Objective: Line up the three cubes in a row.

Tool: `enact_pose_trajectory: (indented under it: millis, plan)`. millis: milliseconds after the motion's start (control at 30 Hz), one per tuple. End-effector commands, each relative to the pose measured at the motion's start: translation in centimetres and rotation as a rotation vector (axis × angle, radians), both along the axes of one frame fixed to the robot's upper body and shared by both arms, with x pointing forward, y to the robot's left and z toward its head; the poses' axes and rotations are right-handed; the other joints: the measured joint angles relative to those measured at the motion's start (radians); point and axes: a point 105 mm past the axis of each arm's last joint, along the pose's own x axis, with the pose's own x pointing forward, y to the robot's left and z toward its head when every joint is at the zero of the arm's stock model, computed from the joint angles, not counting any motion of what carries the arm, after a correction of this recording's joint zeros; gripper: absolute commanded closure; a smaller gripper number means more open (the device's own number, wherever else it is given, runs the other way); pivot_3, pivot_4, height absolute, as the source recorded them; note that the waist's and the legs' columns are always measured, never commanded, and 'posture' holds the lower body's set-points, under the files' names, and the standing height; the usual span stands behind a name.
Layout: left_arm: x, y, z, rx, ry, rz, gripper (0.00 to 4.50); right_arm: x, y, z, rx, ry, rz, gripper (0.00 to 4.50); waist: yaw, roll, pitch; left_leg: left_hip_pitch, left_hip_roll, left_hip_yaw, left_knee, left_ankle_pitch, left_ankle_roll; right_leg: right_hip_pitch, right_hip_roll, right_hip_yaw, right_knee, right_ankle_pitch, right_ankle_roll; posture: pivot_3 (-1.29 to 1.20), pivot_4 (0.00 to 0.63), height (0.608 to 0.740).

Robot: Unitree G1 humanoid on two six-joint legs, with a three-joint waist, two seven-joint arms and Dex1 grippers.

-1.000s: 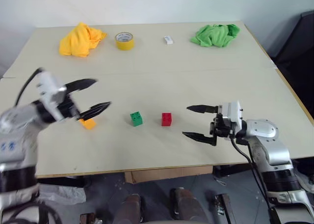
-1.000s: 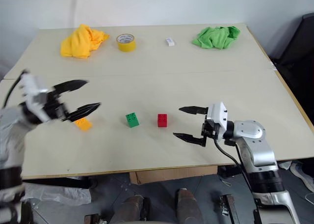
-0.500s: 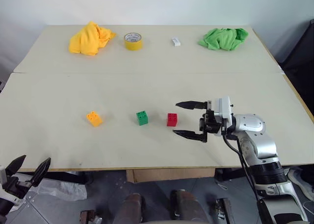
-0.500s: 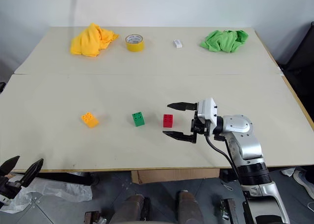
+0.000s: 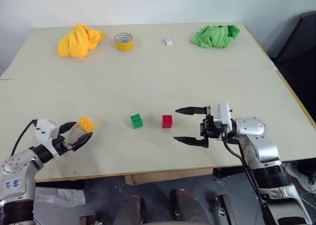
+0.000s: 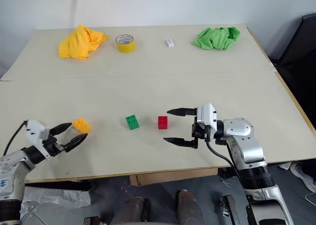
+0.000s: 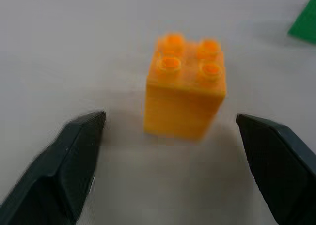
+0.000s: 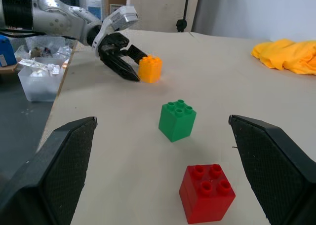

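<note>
Your left gripper (image 5: pixel 76 134) has its fingers wide around the orange-yellow cube (image 5: pixel 86 124) near the counter (image 5: pixel 148 87) front edge; closing off-centre could twist or skid it. The right gripper (image 5: pixel 190 125), equally wide and empty, could nudge the red cube (image 5: pixel 167 121) beside the green cube (image 5: pixel 137 120). Your left wrist view shows the orange-yellow cube centred and untouched.

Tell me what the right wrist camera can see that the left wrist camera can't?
The right wrist view alone shows the red cube, the yellow cloth and the whole left gripper, open by the orange cube. The left wrist view alone shows that cube's studs close up, untouched between its fingers. Both show the orange cube, the green cube and the table.
</note>
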Motion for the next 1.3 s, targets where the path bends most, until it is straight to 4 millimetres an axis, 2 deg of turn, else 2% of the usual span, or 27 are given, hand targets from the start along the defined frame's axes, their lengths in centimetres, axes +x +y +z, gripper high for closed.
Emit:
enact_pose_trajectory:
  millis: [33,167,300,433,533,633,800,967,1233,1300]
  plan:
    - [0.7,-0.8,0.5,0.005,-0.011,-0.074,0.63,-0.5,-0.2,1.0,0.011,-0.048,-0.016,0.0,0.003,0.0,0.0,-0.001,0.0,0.0,0.0,0.0,0.0,0.0,0.0,0.0,0.0,0.0,0.0,0.0,0.15,0.74]
    - [1.7,-0.5,1.2,0.007,-0.053,-0.057,1.81,-0.7,-0.3,0.7,0.008,-0.042,-0.033,0.0,0.004,0.0,0.0,-0.001,-0.001,0.0,0.002,-0.001,0.001,0.001,-0.001,0.0,0.0,0.0,0.0,0.0,0.15,0.74]
    - [2.3,-1.2,2.0,0.022,-0.088,-0.105,2.99,-0.9,-0.3,0.5,0.007,-0.038,-0.042,0.0,0.003,0.0,0.0,-0.001,0.0,0.0,0.002,-0.001,0.001,0.001,-0.001,0.0,0.0,0.0,0.0,0.0,0.15,0.74]
    - [2.2,-3.7,3.5,0.074,-0.12,-0.317,2.98,-1.0,-0.6,0.4,0.005,-0.035,-0.064,0.0,0.003,0.0,0.0,-0.001,0.0,0.0,0.001,0.0,0.001,0.0,-0.001,0.0,0.0,0.0,0.0,0.0,0.15,0.74]
    - [1.7,-5.2,3.0,0.218,-0.066,-0.541,2.98,-0.9,-1.0,0.4,-0.003,-0.037,-0.08,0.0,0.003,0.0,0.0,-0.001,0.0,0.0,0.002,0.0,0.001,0.0,-0.001,0.0,0.0,0.0,0.0,0.0,0.15,0.74]
    - [2.6,-5.7,2.6,0.269,-0.025,-0.628,2.98,-0.8,-1.2,0.5,-0.003,-0.045,-0.099,0.0,0.006,0.0,0.0,-0.001,-0.001,0.0,0.002,0.0,0.001,0.001,-0.001,0.0,0.0,0.0,0.0,0.0,0.15,0.74]
    - [4.1,-5.8,1.7,0.343,0.028,-0.678,2.98,-1.1,-1.3,0.7,0.007,-0.053,-0.131,0.0,0.006,0.0,0.0,-0.001,-0.001,0.001,0.002,0.0,0.001,0.0,0.0,-0.002,0.0,0.0,0.0,0.0,0.15,0.74]
    - [5.1,-6.7,1.4,0.342,0.034,-0.703,2.98,-1.6,-1.7,0.7,0.006,-0.053,-0.168,0.0,0.006,0.0,0.0,-0.002,-0.001,0.001,0.004,0.0,0.002,0.0,0.0,-0.002,0.002,0.0,0.0,0.0,0.15,0.74]
    - [5.4,-8.6,1.0,0.311,0.066,-0.78,2.98,-1.9,-2.1,0.8,0.002,-0.051,-0.197,0.0,0.03,0.0,0.0,-0.002,-0.001,0.0,0.013,-0.003,0.005,0.002,0.0,-0.002,0.003,0.0,0.001,0.0,0.15,0.74]
    - [5.3,-8.7,0.9,0.3,0.093,-0.786,2.25,-2.0,-2.2,0.8,-0.001,-0.051,-0.199,0.0,0.03,0.0,0.0,-0.002,-0.002,0.0,0.015,-0.003,0.007,0.004,0.0,-0.002,0.003,0.001,0.002,0.0,0.15,0.74]
